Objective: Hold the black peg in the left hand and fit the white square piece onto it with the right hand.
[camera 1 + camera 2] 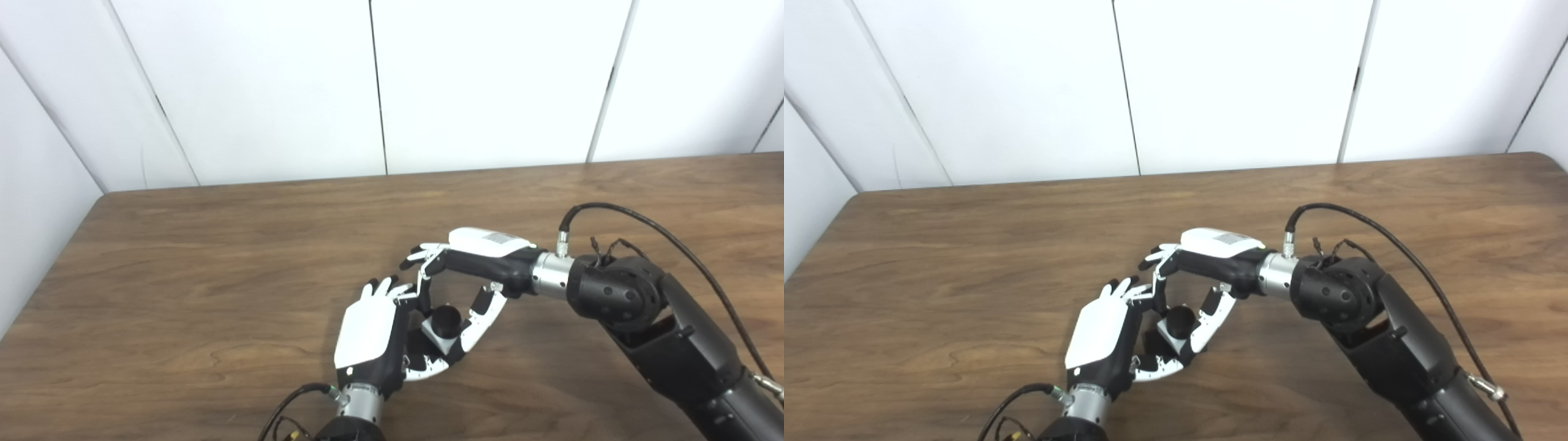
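My left hand (373, 334) is low at the table's front middle, with its fingers curled round the base of the black peg (446, 318). The peg's round top shows between the two hands. The white square piece (436, 338) sits round the peg just below that top; it also shows in the right eye view (1170, 332). My right hand (474, 269) reaches in from the right. Its thumb and fingers are part open round the white piece from the right and above. The peg's lower part is hidden by both hands.
The brown wooden table (214, 257) stretches to white wall panels at the back and left. My right forearm (661, 343) and its black cable (661, 229) cross the front right of the table.
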You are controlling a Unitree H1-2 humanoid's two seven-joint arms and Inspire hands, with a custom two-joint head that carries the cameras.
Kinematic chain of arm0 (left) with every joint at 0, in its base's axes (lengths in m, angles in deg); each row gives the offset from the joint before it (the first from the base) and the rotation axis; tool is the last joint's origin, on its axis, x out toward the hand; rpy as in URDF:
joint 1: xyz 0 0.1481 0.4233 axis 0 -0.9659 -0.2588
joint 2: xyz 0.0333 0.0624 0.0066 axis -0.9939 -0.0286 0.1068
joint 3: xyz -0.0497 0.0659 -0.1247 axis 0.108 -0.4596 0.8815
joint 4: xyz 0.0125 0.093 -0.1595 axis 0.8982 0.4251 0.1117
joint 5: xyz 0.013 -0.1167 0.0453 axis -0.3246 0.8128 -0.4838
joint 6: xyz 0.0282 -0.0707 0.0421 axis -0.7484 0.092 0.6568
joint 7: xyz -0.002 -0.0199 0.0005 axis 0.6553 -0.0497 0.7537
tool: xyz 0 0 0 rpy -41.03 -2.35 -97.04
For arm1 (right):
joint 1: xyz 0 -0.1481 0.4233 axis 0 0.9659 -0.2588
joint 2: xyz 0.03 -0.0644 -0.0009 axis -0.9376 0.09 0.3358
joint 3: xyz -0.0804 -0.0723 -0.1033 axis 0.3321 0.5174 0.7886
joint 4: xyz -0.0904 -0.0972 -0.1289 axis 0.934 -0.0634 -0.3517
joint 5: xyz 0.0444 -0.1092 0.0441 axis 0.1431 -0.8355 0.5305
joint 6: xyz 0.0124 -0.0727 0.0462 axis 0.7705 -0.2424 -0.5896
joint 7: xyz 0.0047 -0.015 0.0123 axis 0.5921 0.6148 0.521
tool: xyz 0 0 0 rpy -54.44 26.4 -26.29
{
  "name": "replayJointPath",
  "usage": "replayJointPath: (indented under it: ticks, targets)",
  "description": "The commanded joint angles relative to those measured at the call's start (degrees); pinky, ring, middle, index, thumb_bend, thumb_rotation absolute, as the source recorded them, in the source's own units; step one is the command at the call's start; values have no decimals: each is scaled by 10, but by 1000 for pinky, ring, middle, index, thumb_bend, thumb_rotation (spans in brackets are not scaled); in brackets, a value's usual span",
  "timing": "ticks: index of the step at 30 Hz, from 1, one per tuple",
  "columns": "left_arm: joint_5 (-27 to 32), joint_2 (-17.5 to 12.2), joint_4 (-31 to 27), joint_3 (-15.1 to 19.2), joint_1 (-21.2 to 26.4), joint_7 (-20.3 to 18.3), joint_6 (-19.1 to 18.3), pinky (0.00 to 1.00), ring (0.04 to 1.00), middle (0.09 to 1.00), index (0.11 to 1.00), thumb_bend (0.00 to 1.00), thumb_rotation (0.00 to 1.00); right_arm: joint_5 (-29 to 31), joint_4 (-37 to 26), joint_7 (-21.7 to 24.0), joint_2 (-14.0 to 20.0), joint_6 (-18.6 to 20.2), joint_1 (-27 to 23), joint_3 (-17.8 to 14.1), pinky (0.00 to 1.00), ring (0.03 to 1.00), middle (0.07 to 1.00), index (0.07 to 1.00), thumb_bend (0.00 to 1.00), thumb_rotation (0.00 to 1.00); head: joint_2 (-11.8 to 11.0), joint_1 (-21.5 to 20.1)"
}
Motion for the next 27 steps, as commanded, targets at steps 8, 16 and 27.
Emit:
replayJointPath:
  ticks: [8, 16, 27]
  targets:
    - [-5, -5, -2, 2, 0, -13, -3, 1000, 953, 843, 486, 512, 89, 7, -17, -5, 5, 6, -30, -14, 855, 967, 906, 764, 1000, 310, 1, -1]
    - [0, -12, -4, 11, 1, -22, -7, 1000, 950, 844, 489, 511, 92, 9, -21, -3, 12, 14, -34, -20, 852, 963, 904, 758, 1000, 312, 0, -3]
    - [5, -28, -32, 30, 0, -40, 0, 980, 899, 803, 539, 806, 439, 4, -19, -8, 13, 21, -31, -27, 837, 954, 900, 754, 1000, 293, -5, -4]
